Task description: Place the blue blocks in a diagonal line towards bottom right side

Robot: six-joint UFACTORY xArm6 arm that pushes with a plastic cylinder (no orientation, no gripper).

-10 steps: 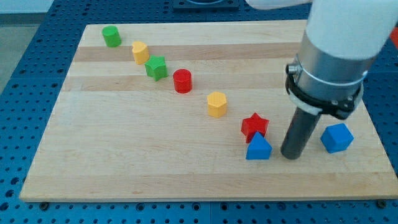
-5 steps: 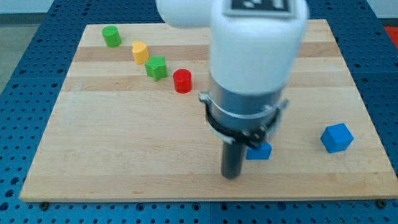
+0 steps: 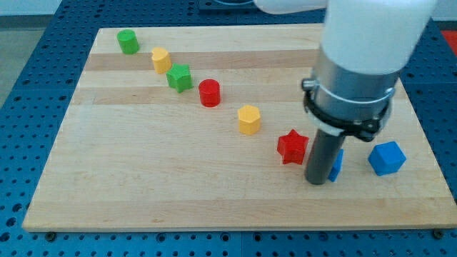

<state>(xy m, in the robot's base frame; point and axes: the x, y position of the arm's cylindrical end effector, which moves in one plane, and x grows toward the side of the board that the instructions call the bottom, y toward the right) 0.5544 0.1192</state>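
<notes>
Blue blocks: cube [image 3: 387, 158], another [image 3: 335, 165] (half-hidden) behind my tip [image 3: 315, 181] | wooden board [image 3: 143, 178] | no jaws fitted

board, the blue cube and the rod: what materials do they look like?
Board: looks like pale wood, light satin finish; grain lines and plank strips show.
Blue cube: probably plastic or painted wood; flat, even colour, no grain, matte faces.
Rod: dark, smooth, faint sheen, likely metal or hard plastic. My tip sits just left of a partly hidden blue block.
</notes>
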